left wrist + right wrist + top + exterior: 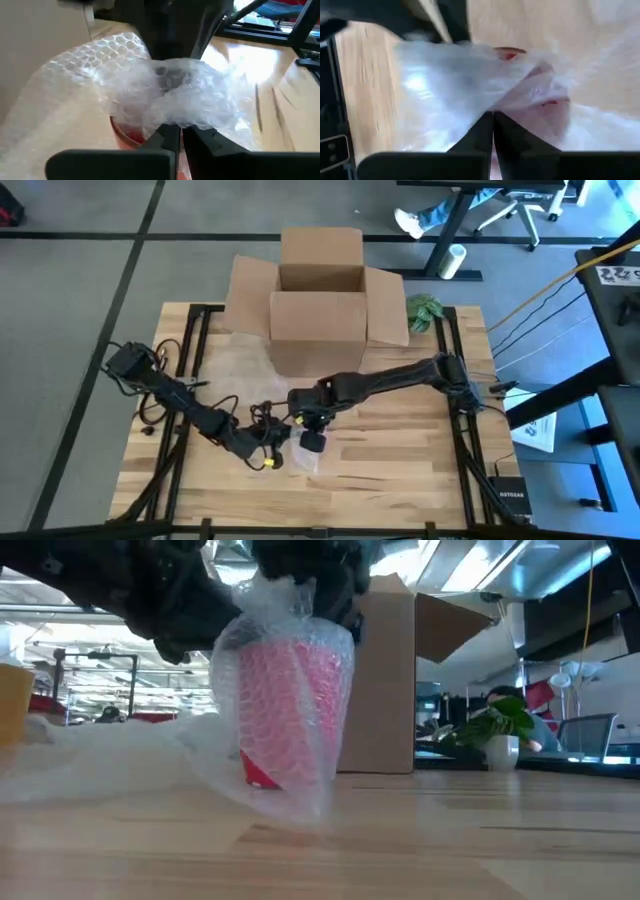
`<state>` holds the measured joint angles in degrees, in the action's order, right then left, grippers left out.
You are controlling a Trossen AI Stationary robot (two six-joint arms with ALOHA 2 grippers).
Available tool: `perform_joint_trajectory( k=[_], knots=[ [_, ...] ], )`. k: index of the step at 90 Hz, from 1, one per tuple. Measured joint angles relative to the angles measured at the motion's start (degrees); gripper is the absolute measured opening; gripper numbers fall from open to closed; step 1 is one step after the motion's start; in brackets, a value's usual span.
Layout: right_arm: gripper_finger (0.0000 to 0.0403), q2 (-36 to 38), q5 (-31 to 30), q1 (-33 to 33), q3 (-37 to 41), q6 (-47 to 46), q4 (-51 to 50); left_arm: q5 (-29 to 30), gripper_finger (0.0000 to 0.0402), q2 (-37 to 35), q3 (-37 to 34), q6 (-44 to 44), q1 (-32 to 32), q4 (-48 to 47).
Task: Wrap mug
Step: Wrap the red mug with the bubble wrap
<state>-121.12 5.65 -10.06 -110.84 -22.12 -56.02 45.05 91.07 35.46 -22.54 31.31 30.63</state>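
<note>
While the red mug point(290, 710) stands swathed in bubble wrap point(285, 620) on the table point(450, 840) before the cardboard box point(320, 300), right gripper point(493, 116) pinches wrap from above; left gripper point(180, 131) pinched on wrap beside it.

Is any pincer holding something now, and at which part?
Both hold the bubble wrap around the red mug: right pincer and left pincer each pinch bunched wrap near its top.

The red mug point(290, 710) stands tilted, swathed in clear bubble wrap point(275, 615) that bunches above it under the right hand point(313, 428), loose wrap trailing toward the left hand point(268, 452).
</note>
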Motion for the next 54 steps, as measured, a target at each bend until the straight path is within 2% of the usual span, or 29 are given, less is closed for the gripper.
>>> perform_joint_trajectory(
  k=[14, 19, 25, 36, 54],
  knots=[
    [0.0000, 0.02, -8.46, -1.69, -4.97, 4.14, -1.03, -0.04, 0.0000, 0.00, -0.02, 0.00, -0.30, -0.11],
    [0.0000, 0.02, -9.70, -2.35, -5.92, 5.77, 0.10, -0.06, 0.0000, 0.00, -0.02, 0.04, -0.41, -0.11],
    [0.0000, 0.11, -8.65, -2.84, -6.09, 7.19, 1.42, -0.11, 0.0000, 0.00, -0.02, 0.35, -0.56, -0.10],
    [0.0000, 0.11, -3.25, -2.78, -3.87, 7.63, 3.96, -0.11, 0.0000, 0.00, -0.04, 0.41, -0.69, -0.07],
    [0.0000, 0.11, -4.42, -1.74, 2.02, 7.11, 4.51, 0.29, 0.0000, 0.02, -0.13, 1.11, -0.22, 1.19]
  ],
)
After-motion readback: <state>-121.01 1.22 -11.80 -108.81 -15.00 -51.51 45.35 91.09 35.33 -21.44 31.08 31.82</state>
